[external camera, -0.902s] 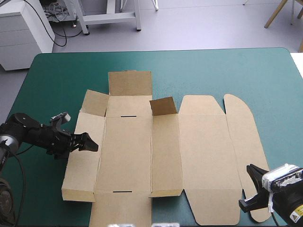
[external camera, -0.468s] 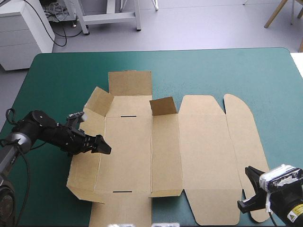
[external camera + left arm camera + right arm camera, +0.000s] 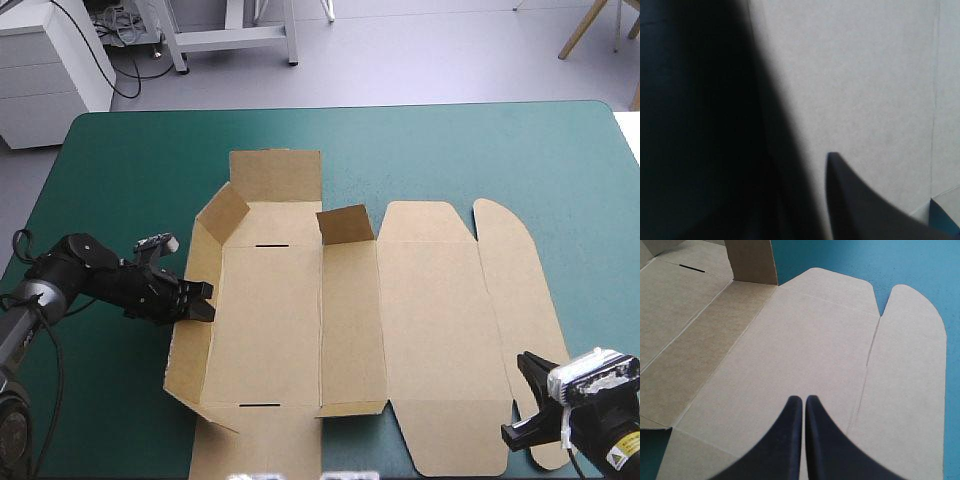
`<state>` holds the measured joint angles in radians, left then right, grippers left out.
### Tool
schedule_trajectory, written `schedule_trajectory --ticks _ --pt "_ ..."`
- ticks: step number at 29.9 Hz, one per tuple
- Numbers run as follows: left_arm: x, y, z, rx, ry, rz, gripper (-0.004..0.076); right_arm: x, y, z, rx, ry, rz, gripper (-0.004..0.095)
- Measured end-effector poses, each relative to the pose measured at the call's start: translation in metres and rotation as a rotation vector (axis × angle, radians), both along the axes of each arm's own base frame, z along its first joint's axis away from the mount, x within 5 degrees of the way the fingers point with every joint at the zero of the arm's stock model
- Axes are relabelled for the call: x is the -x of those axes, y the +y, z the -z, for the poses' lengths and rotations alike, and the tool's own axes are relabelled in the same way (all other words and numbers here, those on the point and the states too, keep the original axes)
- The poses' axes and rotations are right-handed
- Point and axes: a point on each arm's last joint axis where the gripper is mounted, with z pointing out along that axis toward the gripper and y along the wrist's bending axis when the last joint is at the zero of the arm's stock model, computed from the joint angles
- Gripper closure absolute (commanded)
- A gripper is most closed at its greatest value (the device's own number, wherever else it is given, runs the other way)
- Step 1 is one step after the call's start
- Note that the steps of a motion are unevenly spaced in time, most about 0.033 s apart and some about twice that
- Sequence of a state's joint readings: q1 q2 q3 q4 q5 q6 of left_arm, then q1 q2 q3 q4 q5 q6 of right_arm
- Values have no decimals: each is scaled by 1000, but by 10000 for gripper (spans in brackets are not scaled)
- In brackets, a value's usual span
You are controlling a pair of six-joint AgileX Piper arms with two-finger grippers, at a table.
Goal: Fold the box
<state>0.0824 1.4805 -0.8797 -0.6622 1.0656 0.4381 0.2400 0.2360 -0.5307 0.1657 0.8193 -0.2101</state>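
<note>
Currently the box is seen spread on the table, its nine-o'clock wall raised against the left gripper, which is partly open, though whether it is opening, closing or still cannot be told, while the right gripper, pressed together, is held at its five-o'clock corner.

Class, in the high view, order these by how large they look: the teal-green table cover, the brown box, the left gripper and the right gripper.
1. The teal-green table cover.
2. The brown box.
3. The left gripper and the right gripper: both small and much alike. The right one sits nearer the camera, so I leave them unranked.
</note>
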Motion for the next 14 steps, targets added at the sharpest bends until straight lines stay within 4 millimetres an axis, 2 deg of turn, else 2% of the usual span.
schedule_trajectory --ticks 10,14 --pt "-1 1 -1 -12 -8 8 734 0 1 0 -11 2 -9 908" --pt "-11 2 -14 -76 -74 52 734 0 1 0 -11 2 -9 908"
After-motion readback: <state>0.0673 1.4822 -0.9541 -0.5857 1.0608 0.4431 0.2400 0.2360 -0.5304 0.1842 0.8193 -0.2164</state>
